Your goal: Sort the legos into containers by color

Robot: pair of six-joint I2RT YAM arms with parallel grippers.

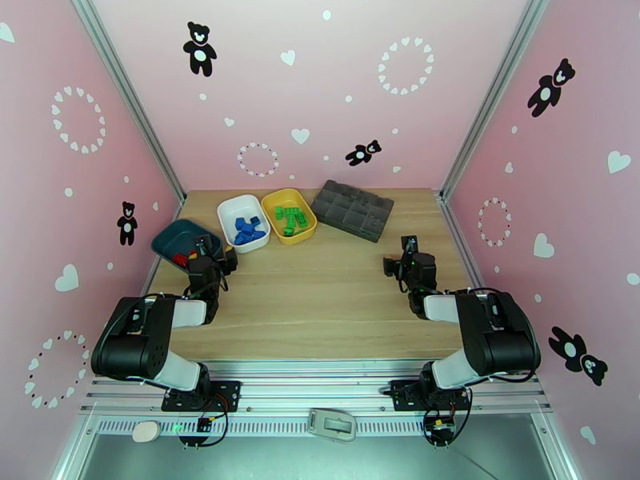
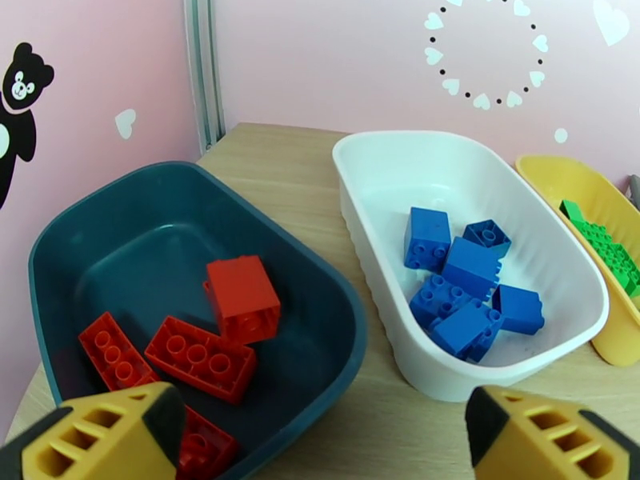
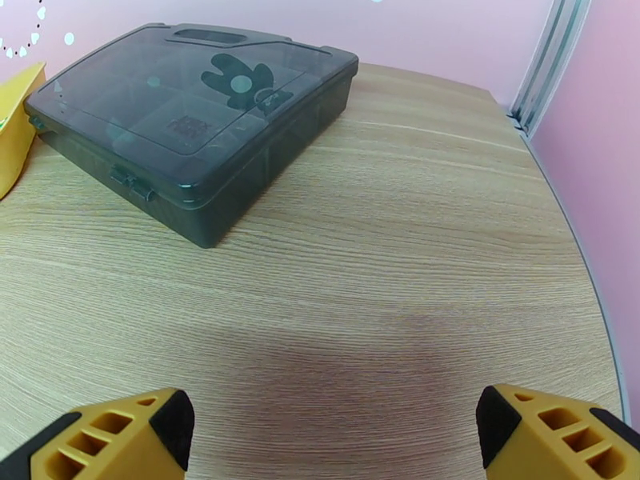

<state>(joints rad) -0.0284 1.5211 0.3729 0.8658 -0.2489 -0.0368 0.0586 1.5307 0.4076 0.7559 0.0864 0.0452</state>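
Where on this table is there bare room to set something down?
The bare wood between the left hand and right hand is free, and so is the strip right of the grey box. The back left is crowded: teal tray, white tray and yellow tray sit close together.

Red, blue, green legos [image 2: 472,267] lie in teal, white, yellow trays [image 2: 496,174].

The surface [image 1: 320,290] is a light wood-grain board enclosed by pink walls [image 1: 336,90] on three sides. Four items rest directly on it, grouped toward the far edge. From left to right:
- dark teal tray [image 1: 178,234], at the left edge
- white tray [image 1: 236,208], just beside it
- yellow tray [image 1: 280,197], just beside the white one
- dark grey organizer box [image 1: 352,210], lid closed, set at an angle near the yellow tray
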